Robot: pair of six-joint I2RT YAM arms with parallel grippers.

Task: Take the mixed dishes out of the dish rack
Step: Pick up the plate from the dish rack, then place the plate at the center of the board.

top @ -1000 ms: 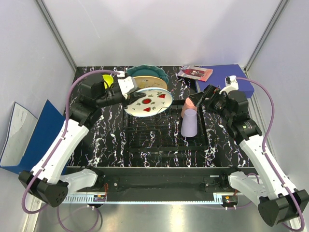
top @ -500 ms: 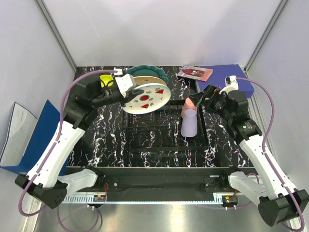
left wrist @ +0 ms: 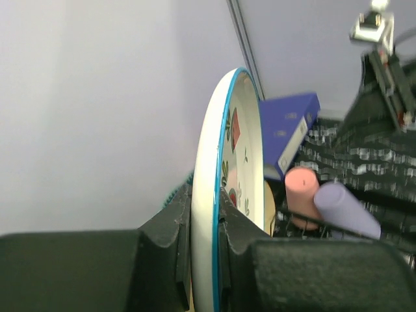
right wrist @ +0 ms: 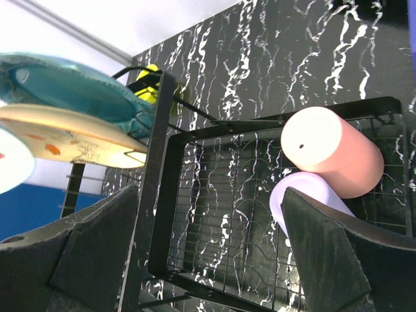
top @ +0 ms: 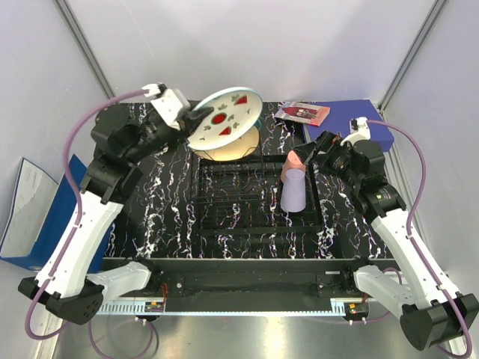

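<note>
Round glossy plate (top: 228, 120) in left pincer (top: 196, 120)

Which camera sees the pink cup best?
The right wrist view: the round pink cup looks big and sharp beside the lavender cup. The top view shows it small; the left wrist view, far and blurry.

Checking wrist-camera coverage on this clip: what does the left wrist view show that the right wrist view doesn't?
Left wrist only: the left gripper shut on the white plate at its rim, and the blue binder behind. Right wrist only: the small yellow bowl. Both: the pink cup and lavender cup, side by side.
</note>
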